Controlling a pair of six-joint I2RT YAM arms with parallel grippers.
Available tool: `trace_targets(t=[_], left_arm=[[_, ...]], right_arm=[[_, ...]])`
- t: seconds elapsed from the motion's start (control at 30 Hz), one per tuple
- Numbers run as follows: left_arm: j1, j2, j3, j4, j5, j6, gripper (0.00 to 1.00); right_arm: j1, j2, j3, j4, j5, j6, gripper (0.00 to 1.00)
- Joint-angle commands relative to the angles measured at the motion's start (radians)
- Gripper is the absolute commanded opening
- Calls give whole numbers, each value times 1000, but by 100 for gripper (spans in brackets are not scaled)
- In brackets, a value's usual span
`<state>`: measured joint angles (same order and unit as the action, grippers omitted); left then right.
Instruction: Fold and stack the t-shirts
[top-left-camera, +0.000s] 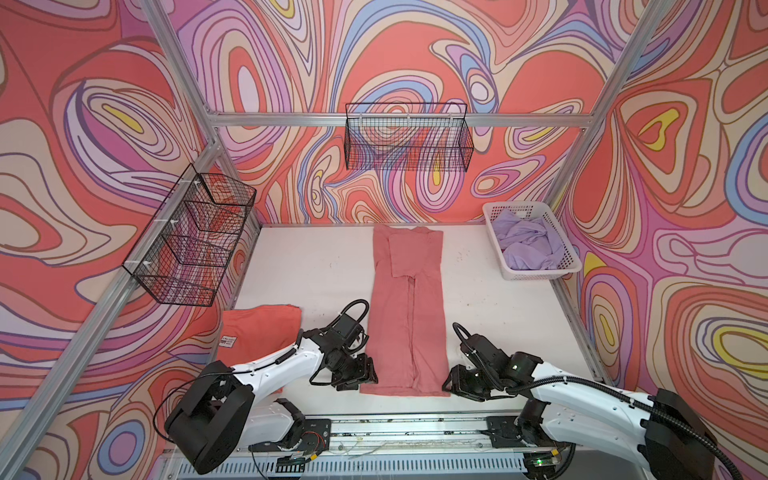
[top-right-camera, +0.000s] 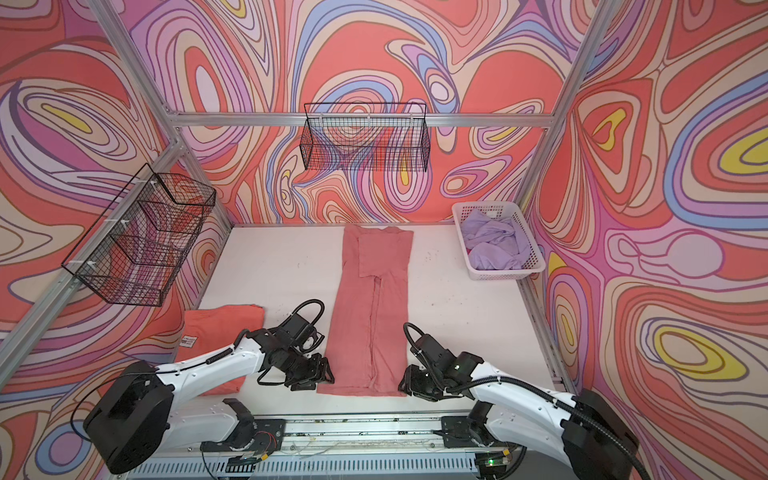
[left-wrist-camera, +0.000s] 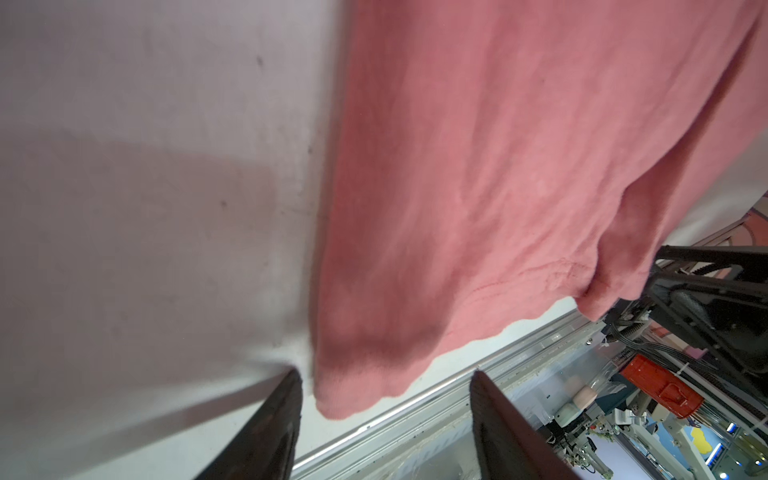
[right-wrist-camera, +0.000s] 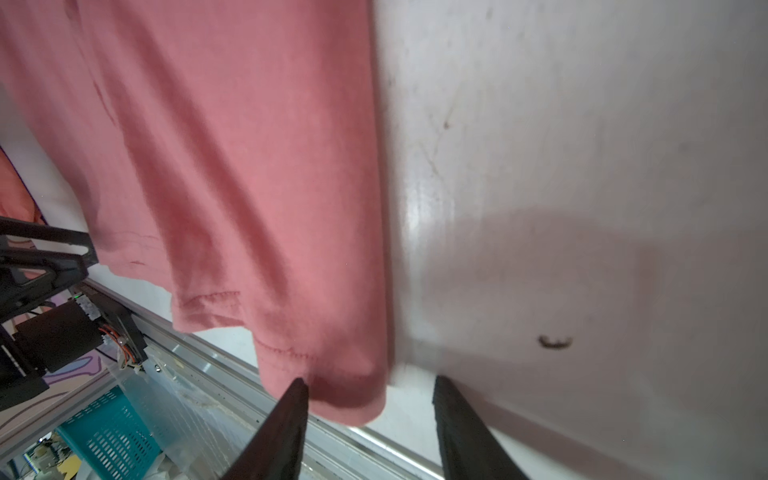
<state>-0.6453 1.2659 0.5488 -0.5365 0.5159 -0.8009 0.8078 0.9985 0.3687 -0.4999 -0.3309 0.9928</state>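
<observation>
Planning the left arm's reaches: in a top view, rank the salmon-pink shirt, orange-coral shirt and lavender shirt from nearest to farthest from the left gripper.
1. Salmon-pink shirt, centre; its near corner sits at the left gripper.
2. Orange-coral shirt, folded, near left.
3. Lavender shirt, in the white basket, far right.

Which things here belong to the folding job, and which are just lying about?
Job:
salmon-pink shirt, laid out mid-table
orange-coral shirt, folded, at the table's left edge
lavender shirt, crumpled

Lying about:
white basket, merely holding the lavender shirt
back-wall wire basket
left-wall wire basket
</observation>
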Motion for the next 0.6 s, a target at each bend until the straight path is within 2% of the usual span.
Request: trace_targets(t=[0.0,0.1,0.17,0.33,0.57], left_arm=[[-12,10,-12,30,-1,-29,65],[-16,13,-12,29,-3,-27,63],[-16,13,-17,29,-4,-23,62],[-20,26,-23,48,11,-18,53],[-27,11,-20,21,13,2,51]], right_arm=[[12,38,-36,35,-5,34,46],[12,51,-28,16,8,28,31],[12,30,-33,4,16,38,26],[12,-17,-46,-23,23,55,4],[12,-7,-31,-20,27,53,0]])
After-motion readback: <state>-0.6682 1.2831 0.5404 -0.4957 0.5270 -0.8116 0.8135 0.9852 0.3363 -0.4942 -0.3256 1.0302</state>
